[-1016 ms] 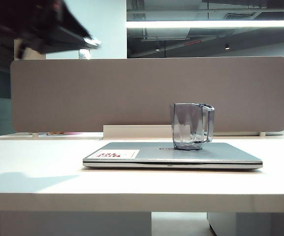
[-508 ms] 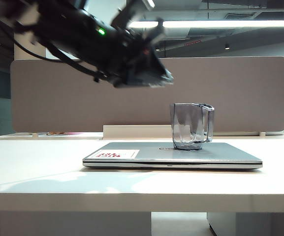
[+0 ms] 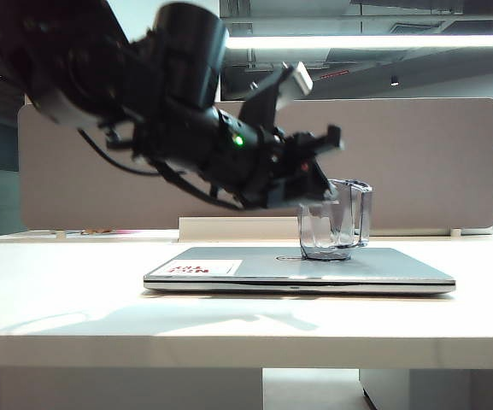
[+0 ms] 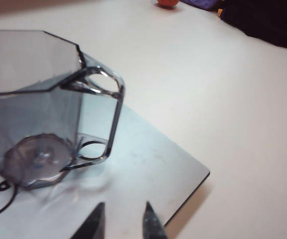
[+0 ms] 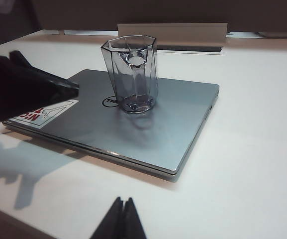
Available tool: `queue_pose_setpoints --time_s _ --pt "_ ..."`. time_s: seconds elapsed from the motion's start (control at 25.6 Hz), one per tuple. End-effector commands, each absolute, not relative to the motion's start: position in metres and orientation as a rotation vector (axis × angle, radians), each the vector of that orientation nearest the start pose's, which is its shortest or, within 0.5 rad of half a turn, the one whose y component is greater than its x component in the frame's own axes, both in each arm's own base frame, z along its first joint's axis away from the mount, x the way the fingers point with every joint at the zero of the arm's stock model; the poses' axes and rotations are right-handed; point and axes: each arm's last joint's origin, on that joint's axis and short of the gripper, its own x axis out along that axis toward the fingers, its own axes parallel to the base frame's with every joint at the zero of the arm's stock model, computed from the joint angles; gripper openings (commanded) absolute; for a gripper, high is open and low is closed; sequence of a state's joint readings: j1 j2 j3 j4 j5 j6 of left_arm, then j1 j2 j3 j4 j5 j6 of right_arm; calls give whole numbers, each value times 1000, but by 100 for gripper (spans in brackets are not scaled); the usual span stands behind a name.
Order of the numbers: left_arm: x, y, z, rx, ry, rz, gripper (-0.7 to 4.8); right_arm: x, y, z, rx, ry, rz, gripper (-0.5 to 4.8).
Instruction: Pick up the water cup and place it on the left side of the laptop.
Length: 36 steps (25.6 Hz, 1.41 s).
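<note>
One water cup [image 3: 335, 220] stands upright on the closed laptop [image 3: 374, 266], which lies flat on the white tabletop [image 3: 58, 290]. From ten o'clock of the cup, the left hand [image 4: 125, 223] reaches in just beside it, fingers apart and holding nothing. Toward six o'clock of the laptop, the right hand [image 5: 122, 219] hangs apart from everything, fingertips together.

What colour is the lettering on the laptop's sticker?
Red on the white sticker; the right wrist view shows it best.
</note>
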State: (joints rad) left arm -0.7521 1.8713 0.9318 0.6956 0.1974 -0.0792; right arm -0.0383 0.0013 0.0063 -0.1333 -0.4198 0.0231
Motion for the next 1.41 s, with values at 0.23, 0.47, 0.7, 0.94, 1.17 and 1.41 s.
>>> queue_pose_setpoints --time_s 0.23,0.47,0.7,0.94,1.17,1.41 --pt "292 -290 157 -25 217 -945 94 95 8 152 54 125 377 -6" --pt "308 -306 159 -13 251 -924 131 95 8 152 55 125 381 -6" --pt "310 -306 155 -9 247 -883 131 95 8 152 55 126 381 -6" --pt "312 -308 148 -20 215 -879 131 95 8 152 55 126 381 -6" --pt "314 -309 148 -29 190 -881 131 95 8 152 55 126 381 -6" --pt "320 -317 145 -34 183 -923 134 95 8 152 55 126 384 -6"
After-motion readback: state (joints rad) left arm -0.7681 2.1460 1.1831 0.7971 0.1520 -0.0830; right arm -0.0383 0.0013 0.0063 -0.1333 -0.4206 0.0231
